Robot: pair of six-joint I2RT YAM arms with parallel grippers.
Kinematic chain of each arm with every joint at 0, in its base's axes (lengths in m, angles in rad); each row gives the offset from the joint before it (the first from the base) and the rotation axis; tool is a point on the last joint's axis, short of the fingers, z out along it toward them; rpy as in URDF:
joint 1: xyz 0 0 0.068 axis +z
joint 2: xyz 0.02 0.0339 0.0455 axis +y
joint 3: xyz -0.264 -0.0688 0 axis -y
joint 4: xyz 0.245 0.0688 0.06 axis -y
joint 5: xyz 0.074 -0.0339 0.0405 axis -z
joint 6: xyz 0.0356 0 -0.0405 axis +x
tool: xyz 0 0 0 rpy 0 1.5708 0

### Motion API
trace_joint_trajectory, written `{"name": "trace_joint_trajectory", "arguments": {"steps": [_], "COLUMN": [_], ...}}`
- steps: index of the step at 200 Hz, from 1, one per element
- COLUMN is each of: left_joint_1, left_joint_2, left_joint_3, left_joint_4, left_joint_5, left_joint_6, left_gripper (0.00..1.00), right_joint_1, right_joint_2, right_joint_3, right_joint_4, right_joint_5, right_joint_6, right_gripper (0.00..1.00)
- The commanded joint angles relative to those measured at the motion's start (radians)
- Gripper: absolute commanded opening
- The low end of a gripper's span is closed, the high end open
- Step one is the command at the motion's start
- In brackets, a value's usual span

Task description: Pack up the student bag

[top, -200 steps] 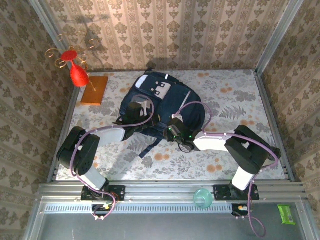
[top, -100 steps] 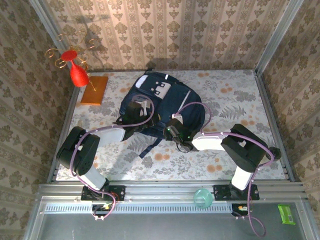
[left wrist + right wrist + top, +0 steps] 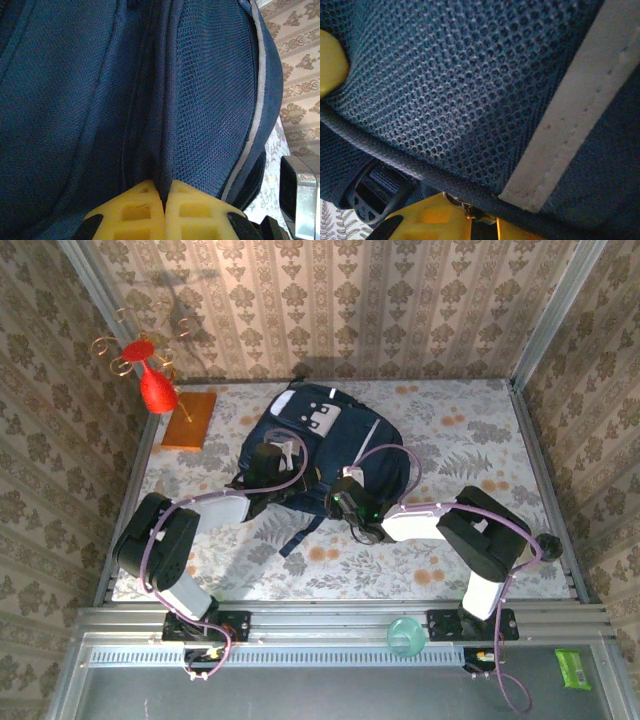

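Observation:
The student bag (image 3: 325, 440), dark navy with a grey-white front patch, lies in the middle of the table. My left gripper (image 3: 271, 466) is on its left side. In the left wrist view the left gripper (image 3: 164, 189) has its yellow fingers (image 3: 130, 210) shut on a raised fold of navy fabric (image 3: 162, 165). My right gripper (image 3: 351, 504) presses against the bag's near right edge. Up close, the right gripper (image 3: 484, 221) stands nearly closed, with a small metal zipper pull (image 3: 479, 214) pinched between its yellow fingers (image 3: 432, 222), under blue mesh (image 3: 460, 85) and a pale stripe (image 3: 570, 115).
A red vase (image 3: 155, 388) and an orange-brown board (image 3: 190, 419) stand at the back left. Black straps (image 3: 300, 532) trail from the bag toward the arms. A black buckle (image 3: 375, 192) lies by the right gripper. A teal cup (image 3: 404, 635) and a green packet (image 3: 573, 667) sit off the table, near the rail.
The right arm has edged left, closer into the bag, and its jaws have narrowed. The left gripper has kept its hold on the fabric fold.

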Motion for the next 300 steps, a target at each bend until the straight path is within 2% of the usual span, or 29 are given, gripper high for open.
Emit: {"name": "trace_joint_trajectory", "arguments": {"steps": [1,68,122,181,190,216,255,281,300], "left_joint_1": [-0.015,0.017,0.06,0.099,0.128,0.129,0.128,0.123,0.111], "left_joint_2": [0.004,0.007,-0.005,-0.037,-0.041,-0.039,-0.045,-0.084,-0.157], "left_joint_3": [-0.013,-0.019,-0.029,-0.03,-0.027,-0.022,-0.016,-0.014,-0.021], "left_joint_4": [0.003,-0.001,-0.053,-0.131,-0.14,-0.15,-0.163,-0.196,-0.238], "left_joint_5": [0.091,0.081,0.027,0.011,0.008,0.008,0.01,-0.019,-0.074], "left_joint_6": [0.001,0.013,0.114,0.179,0.187,0.196,0.212,0.248,0.314], "left_gripper": [0.0,0.0,0.0,0.0,0.0,0.0,0.0,0.32,0.46], "right_joint_1": [-0.003,-0.003,-0.004,-0.029,-0.042,-0.071,-0.147,-0.149,-0.149], "right_joint_2": [0.016,-0.044,-0.164,-0.311,-0.332,-0.366,-0.364,-0.37,-0.406], "right_joint_3": [0.012,-0.056,-0.152,-0.228,-0.24,-0.273,-0.266,-0.236,-0.225], "right_joint_4": [0.117,0.102,0.008,-0.174,-0.174,-0.101,-0.047,-0.057,-0.07], "right_joint_5": [0.077,0.071,0.079,0.209,0.208,0.132,-0.113,-0.237,-0.285], "right_joint_6": [0.004,0.038,0.064,0.057,0.043,-0.044,-0.172,-0.238,-0.261], "right_gripper": [0.19,0.0,0.0,0.0,0.0,0.0,0.0,0.0,0.0]}}
